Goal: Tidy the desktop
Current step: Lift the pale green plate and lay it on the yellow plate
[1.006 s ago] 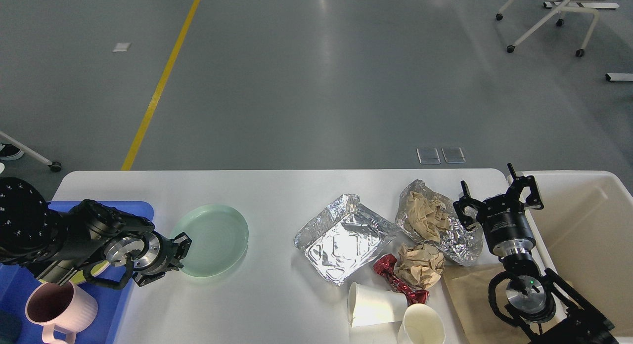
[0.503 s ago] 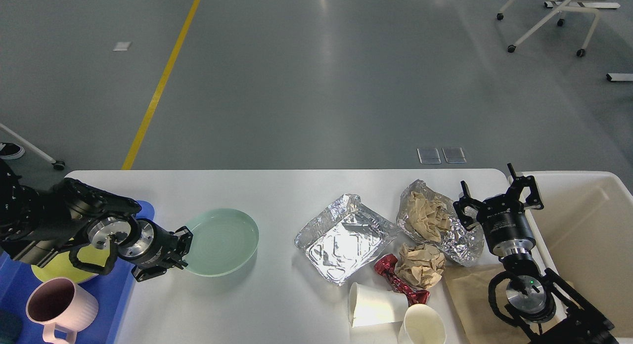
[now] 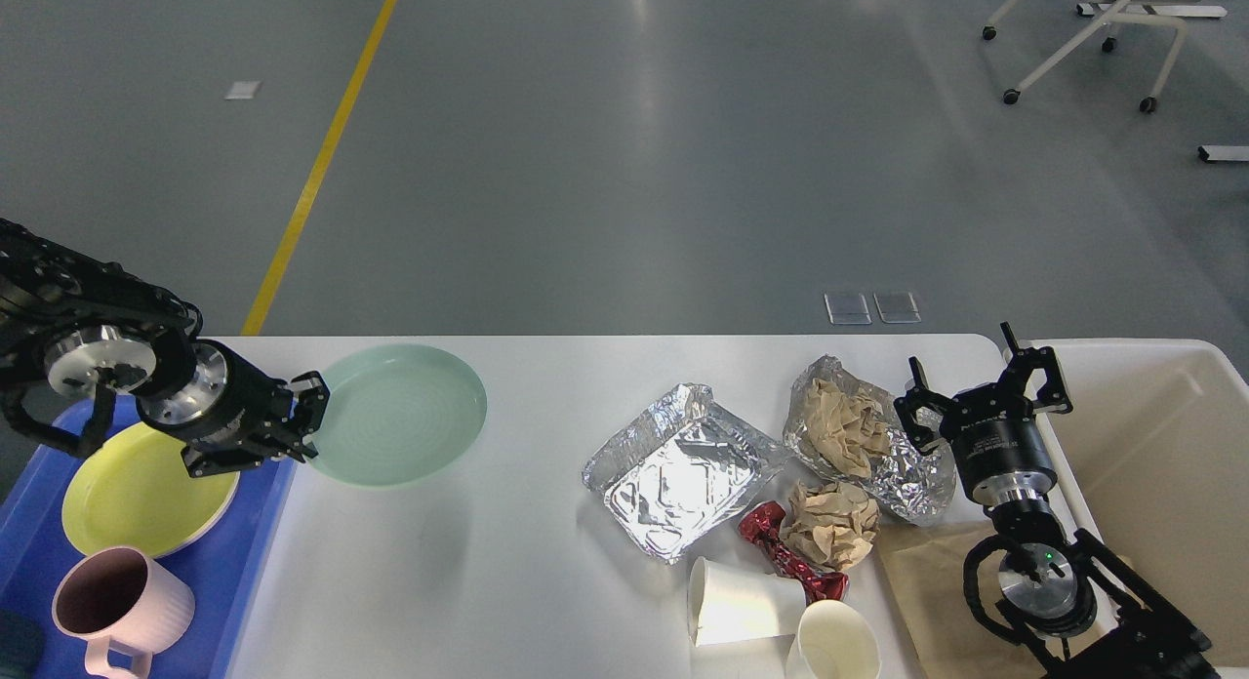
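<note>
Grey floor with a yellow line point(image 3: 322, 157) fills the far half of my view, and a white chair point(image 3: 1093, 35) on casters stands at the top right. Nearer me, the desktop point(image 3: 546, 581) spans most of the lower half, white with rounded corners. My left gripper point(image 3: 310, 418) has its fingers pinched on the left rim of a pale green plate point(image 3: 400, 414), which is raised above the far left part of the desktop. Below that arm, a blue tray point(image 3: 239, 572) holds a yellow plate point(image 3: 137, 494) and a pink mug point(image 3: 112, 611) nearer me.

Toward the right side lie an empty foil tray point(image 3: 673, 474), a second crumpled foil piece point(image 3: 903, 474) with brown paper point(image 3: 844, 427) in it, another ball of brown paper point(image 3: 829, 525), a red wrapper point(image 3: 781, 552), and two white paper cups point(image 3: 742, 601), one on its side and one upright. My right gripper point(image 3: 986, 396) hangs by the desktop's right edge with its fingers spread and nothing between them. Just beside it stands a cream bin point(image 3: 1171, 445).
</note>
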Tool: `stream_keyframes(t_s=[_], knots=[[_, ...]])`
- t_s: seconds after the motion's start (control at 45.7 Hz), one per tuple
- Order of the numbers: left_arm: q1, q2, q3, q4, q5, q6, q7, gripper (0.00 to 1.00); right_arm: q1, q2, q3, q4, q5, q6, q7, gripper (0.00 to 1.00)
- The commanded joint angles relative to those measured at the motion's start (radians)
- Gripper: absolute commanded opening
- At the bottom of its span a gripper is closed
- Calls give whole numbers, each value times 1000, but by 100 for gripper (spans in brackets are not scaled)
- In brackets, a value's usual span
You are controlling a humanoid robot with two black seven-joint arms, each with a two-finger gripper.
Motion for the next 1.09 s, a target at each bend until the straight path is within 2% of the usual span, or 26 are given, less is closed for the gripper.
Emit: stream_keyframes(t_s=[0.0, 0.131, 0.262, 0.328, 0.525, 0.678, 0.809, 0.984, 1.072], knots=[[-226, 4, 94, -120, 29, -38, -43, 0, 0, -1, 0, 0, 0, 0, 0, 100], [-395, -5, 166, -184, 45, -130, -94, 0, 0, -1, 0, 0, -1, 0, 0, 100], [-526, -39, 245, -236, 45, -204, -174, 0, 0, -1, 0, 0, 0, 0, 0, 100], [-537, -48, 265, -236, 46, -215, -189, 0, 0, -1, 0, 0, 0, 0, 0, 100], [-501, -27, 286, -226, 55, -212, -192, 0, 0, -1, 0, 0, 0, 0, 0, 100], [-420, 58, 298, -146, 97, -222, -191, 0, 0, -1, 0, 0, 0, 0, 0, 100], [-313, 157, 297, -23, 158, -222, -188, 0, 0, -1, 0, 0, 0, 1, 0, 100], [-107, 292, 239, 179, 235, -224, -189, 0, 0, -1, 0, 0, 0, 1, 0, 100], [37, 328, 180, 296, 253, -224, -191, 0, 0, -1, 0, 0, 0, 0, 0, 100]])
